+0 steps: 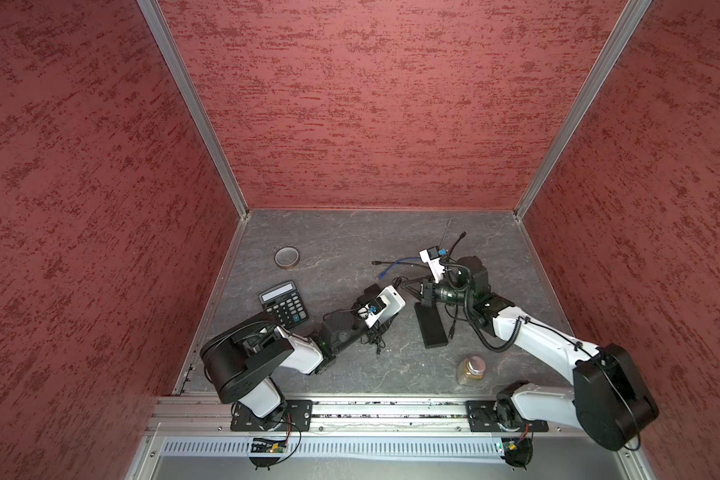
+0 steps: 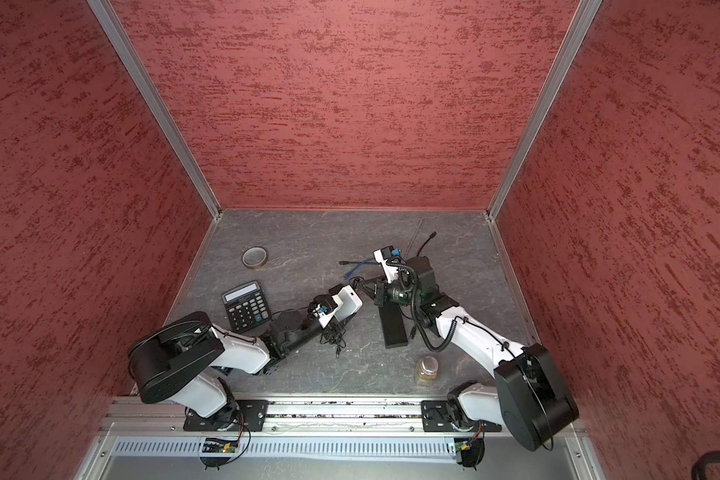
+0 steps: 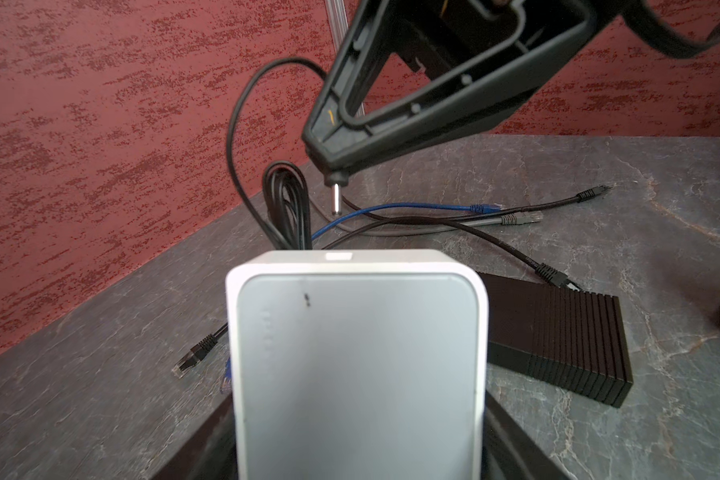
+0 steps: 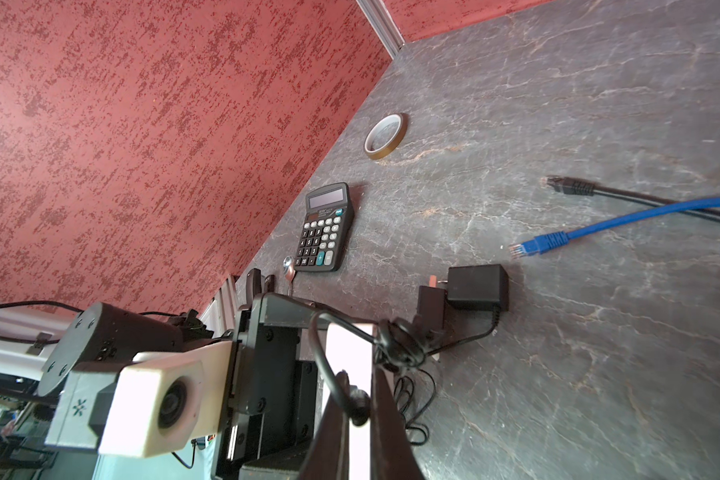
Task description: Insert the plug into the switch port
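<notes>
Right end effector (image 3: 327, 160) pinches plug (image 3: 336, 198); switch (image 3: 356, 353) port unclear.

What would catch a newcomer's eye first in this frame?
The white switch, clamped in the left end effector near the scene's middle, fills the left wrist view. Facing it, the right end effector pinches a small metal-tipped plug, not yet touching the switch. A blue cable lies loose beyond them.

The left gripper (image 1: 385, 307) holds the white switch (image 1: 395, 298) just beside the closed right gripper (image 1: 408, 287).
</notes>
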